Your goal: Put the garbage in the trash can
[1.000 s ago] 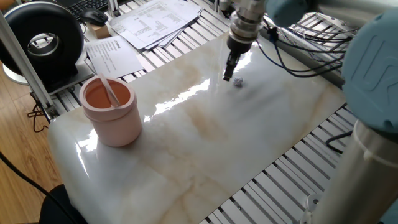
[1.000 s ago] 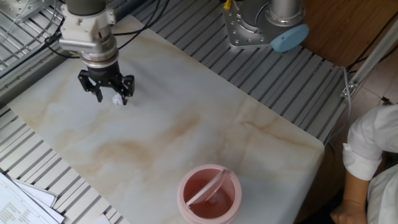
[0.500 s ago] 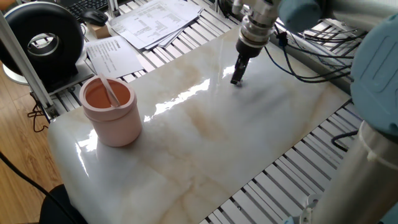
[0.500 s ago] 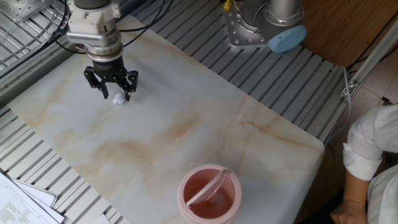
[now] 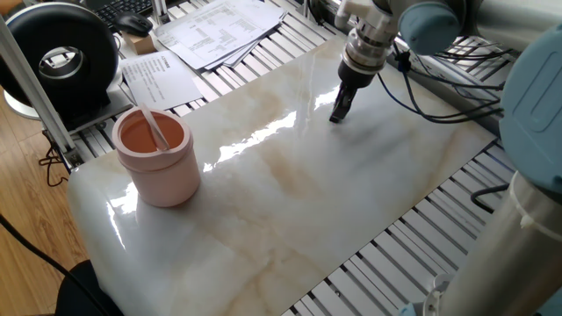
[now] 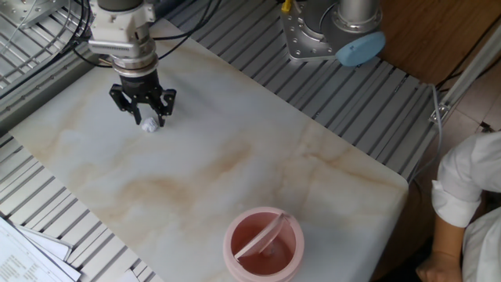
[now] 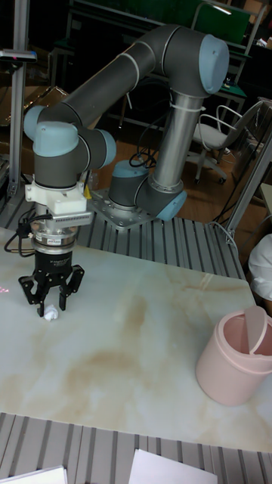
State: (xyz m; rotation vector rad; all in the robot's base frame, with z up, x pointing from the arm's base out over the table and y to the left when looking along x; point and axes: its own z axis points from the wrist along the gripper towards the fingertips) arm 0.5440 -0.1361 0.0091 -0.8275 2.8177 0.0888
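The end effector [image 6: 143,114] hangs low over the marble surface [image 6: 235,157] in the upper left of the other fixed view, pointing straight down. Its two fingers are spread apart, released, with a small crumpled white wad [image 6: 149,124] lying on the surface between or just below their tips. Whether the fingertips touch the wad or the surface cannot be told. In the tall fixed view the same wad [image 7: 51,313] shows at the left edge of the frame, sitting under the spread end effector [image 7: 50,297], slightly toward its left finger. In the one fixed view the end effector [image 5: 339,111] appears in the upper middle, seen edge-on as a dark narrow shape, and the wad is hidden behind it.

The trash can [image 5: 158,156] stands upright at the left of that view, well apart from the end effector, its pink lid tilted on edge so the orange-pink inside shows. In the other fixed view the trash can [image 6: 264,244] is at the bottom middle; in the tall view it [image 7: 231,354] stands at the right edge.

Printed paper sheets [image 5: 211,31] lie beyond the surface at the top of the one fixed view, beside a black round device [image 5: 61,57].
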